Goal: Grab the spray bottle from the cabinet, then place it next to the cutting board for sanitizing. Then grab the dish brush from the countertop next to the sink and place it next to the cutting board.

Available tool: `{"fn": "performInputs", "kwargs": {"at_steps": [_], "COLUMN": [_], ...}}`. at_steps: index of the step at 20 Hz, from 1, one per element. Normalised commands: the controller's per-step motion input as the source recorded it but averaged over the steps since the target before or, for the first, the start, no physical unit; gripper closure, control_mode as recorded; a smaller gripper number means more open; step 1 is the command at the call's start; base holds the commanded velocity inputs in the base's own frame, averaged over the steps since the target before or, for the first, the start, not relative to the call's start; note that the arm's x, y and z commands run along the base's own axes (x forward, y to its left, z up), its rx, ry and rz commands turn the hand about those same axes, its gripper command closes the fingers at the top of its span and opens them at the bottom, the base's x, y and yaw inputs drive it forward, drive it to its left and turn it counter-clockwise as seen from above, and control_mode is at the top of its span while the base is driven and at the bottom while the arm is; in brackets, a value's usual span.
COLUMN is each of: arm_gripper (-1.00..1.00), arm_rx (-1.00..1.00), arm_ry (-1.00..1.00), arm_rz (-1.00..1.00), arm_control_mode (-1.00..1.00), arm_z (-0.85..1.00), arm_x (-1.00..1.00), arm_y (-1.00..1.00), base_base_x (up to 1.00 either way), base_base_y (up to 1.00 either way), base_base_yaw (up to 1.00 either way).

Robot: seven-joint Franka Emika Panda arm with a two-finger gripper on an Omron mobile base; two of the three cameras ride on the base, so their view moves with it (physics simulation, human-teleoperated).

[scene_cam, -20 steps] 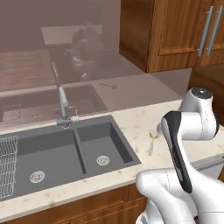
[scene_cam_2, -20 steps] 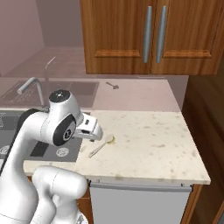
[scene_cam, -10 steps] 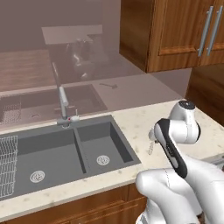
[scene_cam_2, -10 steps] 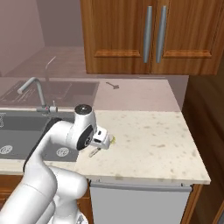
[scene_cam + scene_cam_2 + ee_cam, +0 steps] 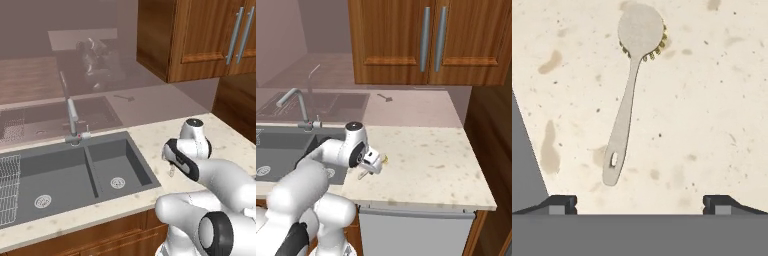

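Left base view: the arm has folded down low since a second ago, wrist now hanging over the countertop (image 5: 150, 142) right of the sink (image 5: 75, 170). Right base view: the gripper (image 5: 374, 165) is hovering just above the dish brush (image 5: 367, 171), closer than before. Hand view: jaws standing wide, holding nothing; brush lying flat ahead of them, head away. Descent for the grasp looks underway.

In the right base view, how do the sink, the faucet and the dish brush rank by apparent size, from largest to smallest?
1. sink, though partly cut off by the frame and the arm
2. faucet
3. dish brush, mostly hidden behind the gripper
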Motion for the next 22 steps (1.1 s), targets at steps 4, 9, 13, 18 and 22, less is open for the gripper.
{"fn": "performInputs", "kwargs": {"at_steps": [4, 9, 13, 18, 22], "arm_gripper": [-1.0, -1.0, -1.0, -1.0, -1.0], "arm_rx": [-0.04, -0.04, -0.01, 0.0, 0.0], "arm_ry": [0.17, 0.17, 0.03, 0.0, -0.03], "arm_rz": [-0.21, -0.04, 0.0, 0.01, 0.03], "arm_control_mode": [-1.0, -1.0, -1.0, -1.0, -1.0], "arm_z": [-0.17, -0.36, -0.39, -0.25, -0.21], "arm_x": [0.37, 0.26, 0.17, 0.11, 0.18], "arm_y": [0.04, -0.05, -0.18, -0.23, -0.06], "base_base_x": [0.0, 0.0, 0.0, 0.0, 0.0], "base_base_y": [0.0, 0.0, 0.0, 0.0, 0.0], "base_base_yaw": [0.0, 0.0, 0.0, 0.0, 0.0]}}
